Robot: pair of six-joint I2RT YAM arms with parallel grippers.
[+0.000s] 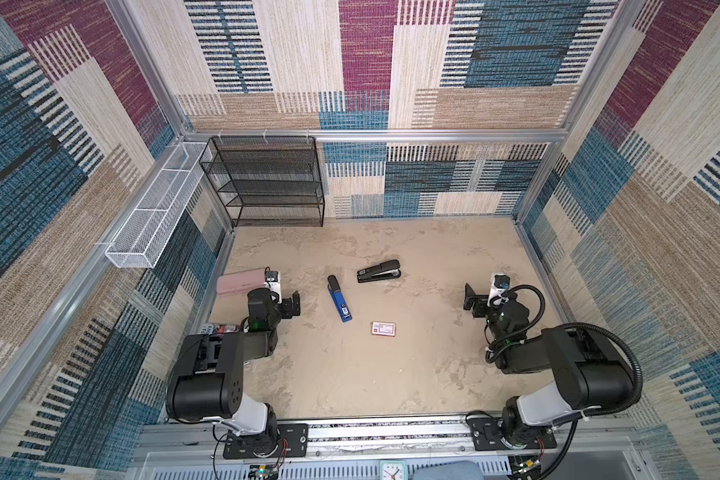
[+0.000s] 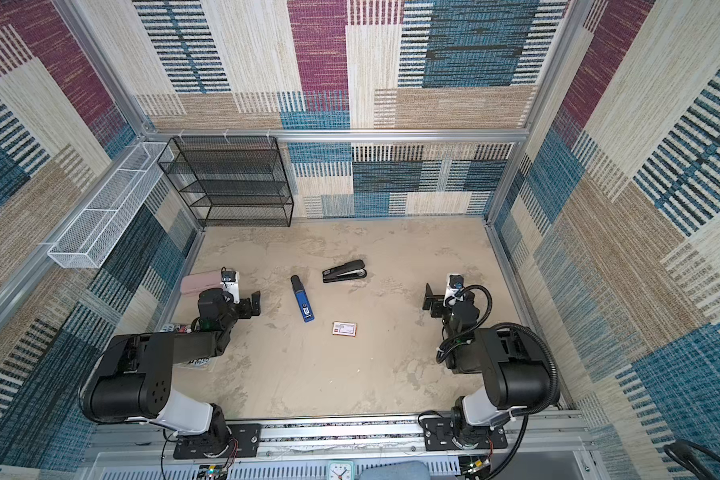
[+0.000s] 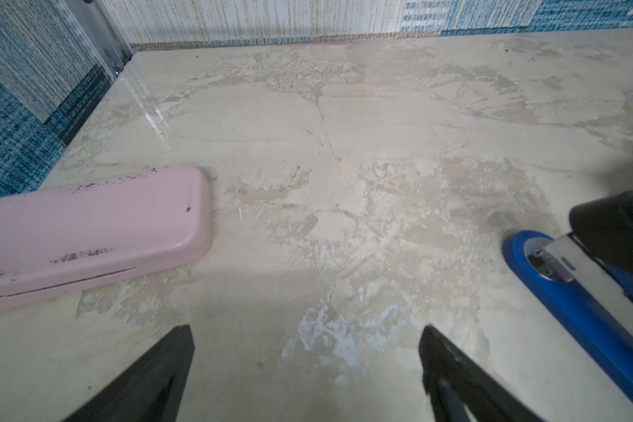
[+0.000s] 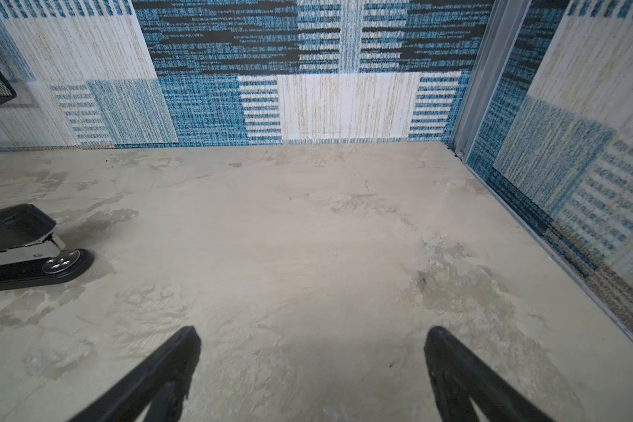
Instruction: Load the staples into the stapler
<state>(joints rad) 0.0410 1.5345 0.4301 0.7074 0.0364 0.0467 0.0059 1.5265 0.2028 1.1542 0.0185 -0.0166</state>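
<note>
Clutter sits at the sides: a smooth pink oblong case [image 1: 242, 280] along the left edge of the mottled beige bench [image 1: 350, 374], a black wire-mesh shelf [image 1: 262, 183] in its far left corner. Mid-bench, the flat white staple box [image 1: 383, 328] lies in the open near a slim blue stapler [image 1: 339, 299]; a black stapler [image 1: 379, 271] lies farther back. Left pincer [image 1: 292, 305] and right pincer [image 1: 470, 300] gape, released and empty

Pink case [image 3: 88, 234] (scuffed), black mesh rack [image 1: 267, 183]
</note>
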